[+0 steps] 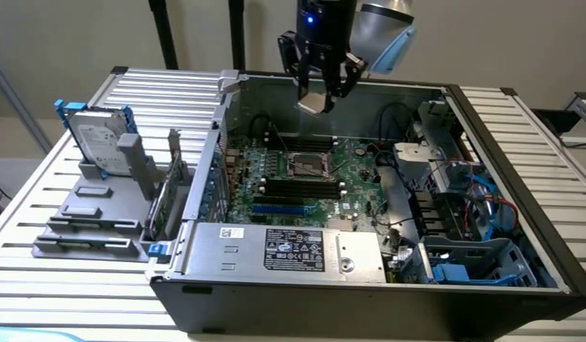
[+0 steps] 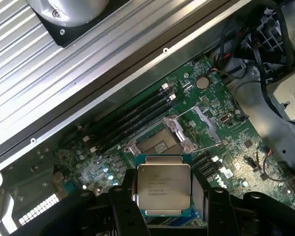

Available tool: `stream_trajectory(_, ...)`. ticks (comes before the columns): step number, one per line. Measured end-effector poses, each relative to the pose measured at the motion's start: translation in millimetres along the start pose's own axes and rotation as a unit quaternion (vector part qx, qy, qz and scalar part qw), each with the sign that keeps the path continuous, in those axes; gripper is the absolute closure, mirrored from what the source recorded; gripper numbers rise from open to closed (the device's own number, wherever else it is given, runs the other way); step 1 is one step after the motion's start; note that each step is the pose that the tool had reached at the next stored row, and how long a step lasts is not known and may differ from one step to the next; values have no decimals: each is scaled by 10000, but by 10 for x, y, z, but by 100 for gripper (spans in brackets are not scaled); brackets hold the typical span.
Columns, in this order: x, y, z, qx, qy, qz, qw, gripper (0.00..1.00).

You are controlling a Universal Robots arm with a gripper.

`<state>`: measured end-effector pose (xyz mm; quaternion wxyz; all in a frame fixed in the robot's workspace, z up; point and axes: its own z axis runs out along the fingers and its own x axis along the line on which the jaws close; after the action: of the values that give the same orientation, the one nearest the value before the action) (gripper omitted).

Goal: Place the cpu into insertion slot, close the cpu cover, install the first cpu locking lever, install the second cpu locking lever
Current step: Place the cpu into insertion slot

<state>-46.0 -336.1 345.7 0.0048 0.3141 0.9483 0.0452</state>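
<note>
My gripper (image 1: 320, 91) hangs high over the far wall of the open computer case (image 1: 369, 299), shut on the cpu (image 1: 315, 104), a small silvery square chip. In the wrist view the cpu (image 2: 163, 186) sits flat between the two black fingers (image 2: 122, 206), metal top facing the camera. The insertion slot (image 1: 310, 165) lies below on the green motherboard, nearer the case's front than the gripper. In the wrist view the insertion slot (image 2: 156, 144) is uncovered, and the cpu cover (image 2: 180, 132) stands tilted up at its edge. Thin wire levers (image 2: 206, 129) stick out beside it.
A grey power supply box (image 1: 283, 249) fills the case's near side. Long black memory slots (image 1: 297, 189) run beside the socket. Cables and a blue drive cage (image 1: 473, 263) crowd the exterior view's right. A hard drive (image 1: 98, 139) stands in a grey rack outside the case, on the left.
</note>
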Motion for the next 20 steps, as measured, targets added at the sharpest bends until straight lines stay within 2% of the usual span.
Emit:
stream_trajectory(5,-1,-5,53,-9,-40,450,9990,45)
stream_trajectory(10,-2,-9,107,-18,-81,905,9959,45)
stream_trajectory(15,-3,-14,159,-27,-121,1353,9907,45)
stream_trajectory(20,-4,-19,213,-35,-161,1803,9835,45)
